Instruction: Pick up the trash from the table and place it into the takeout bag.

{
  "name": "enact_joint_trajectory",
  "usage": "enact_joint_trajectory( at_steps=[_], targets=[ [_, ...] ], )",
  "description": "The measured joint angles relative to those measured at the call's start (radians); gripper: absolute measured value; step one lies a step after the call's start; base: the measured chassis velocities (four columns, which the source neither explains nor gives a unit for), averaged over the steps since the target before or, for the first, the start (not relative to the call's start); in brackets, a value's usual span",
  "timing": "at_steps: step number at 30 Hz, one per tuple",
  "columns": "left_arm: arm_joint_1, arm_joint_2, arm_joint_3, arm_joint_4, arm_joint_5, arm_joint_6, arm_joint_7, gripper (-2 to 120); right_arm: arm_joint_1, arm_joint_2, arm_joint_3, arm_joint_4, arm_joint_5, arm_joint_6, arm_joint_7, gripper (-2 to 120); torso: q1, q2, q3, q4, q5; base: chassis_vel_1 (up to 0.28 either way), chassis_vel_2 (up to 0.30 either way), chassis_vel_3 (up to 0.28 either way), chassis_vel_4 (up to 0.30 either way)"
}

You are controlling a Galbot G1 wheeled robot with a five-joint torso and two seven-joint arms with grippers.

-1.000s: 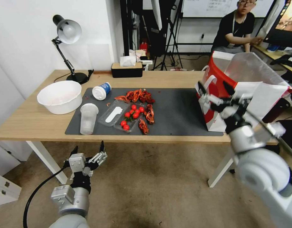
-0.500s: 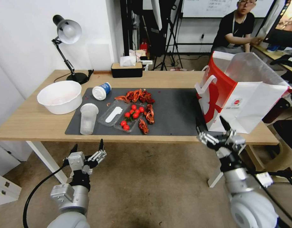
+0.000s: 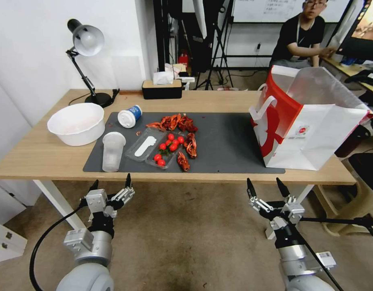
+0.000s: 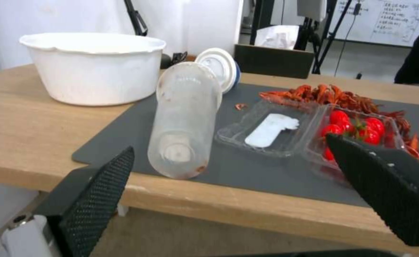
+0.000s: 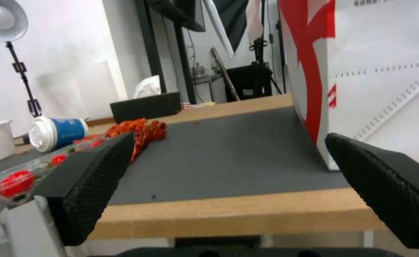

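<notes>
Plainly, both hands hover in front of the front edge of the surface [image 3: 41, 157], each empty with fingers spread wide, so by my reading the task sits between steps: nothing is gripped and most of the trash is yet to be collected.

Largest to smallest: the surface carries a dark mat [image 3: 227, 141] over its middle. At its right end the takeout bag [image 3: 316, 129] stands upright with its mouth open, part on the mat and part on bare wood; its white front shows a small red logo with print too fine to read, and the right wrist view shows a broad red pattern on its side. On bare wood at the left end sits the white bowl [image 3: 76, 123]. On the mat's left part, the clear plastic cup [image 3: 112, 151] lies on its side near the front edge, beside an open clear clamshell tray [image 3: 152, 147] holding cherry tomatoes [image 3: 169, 146], with red crayfish shells [image 3: 176, 121] heaped behind it. The white cup with blue label [image 3: 130, 116] lies tipped over; its label's writing is illegible.

The left hand [image 3: 110, 186] hovers just in front of the clear cup, the likeliest next pick: moving forward over the cup and closing around its slick body. The right hand [image 3: 266, 186] waits in front of the bag's near corner.
</notes>
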Motion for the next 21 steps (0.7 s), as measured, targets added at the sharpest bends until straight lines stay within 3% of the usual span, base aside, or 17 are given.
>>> enact_joint_trajectory(
  at_steps=[4,12,15,21],
  targets=[
    [-0.038,0.025,-0.014,0.013,-0.034,0.016,-0.010,100,-0.009,0.007,-0.006,-0.006,-0.012,0.003,0.000,100,0.000,0.000,0.000,0.0000,-0.0001,0.000,0.000,0.000,0.000],
    [-0.171,0.147,-0.047,0.083,-0.122,0.070,-0.029,100,-0.020,0.011,-0.009,-0.003,-0.029,0.003,0.003,100,0.000,0.000,0.000,-0.0001,-0.0002,0.000,0.000,0.000,0.000],
    [-0.249,0.224,-0.051,0.119,-0.189,0.131,-0.042,100,-0.024,0.010,-0.010,0.000,-0.036,0.000,0.005,100,0.000,0.000,0.000,0.0001,-0.0003,0.000,0.000,0.000,0.000],
    [-0.368,0.301,-0.044,0.180,-0.269,0.200,-0.048,100,-0.025,0.008,-0.009,0.001,-0.043,-0.006,0.007,100,0.000,0.000,0.000,-0.0002,-0.0002,0.000,0.000,0.000,0.000]
  ],
)
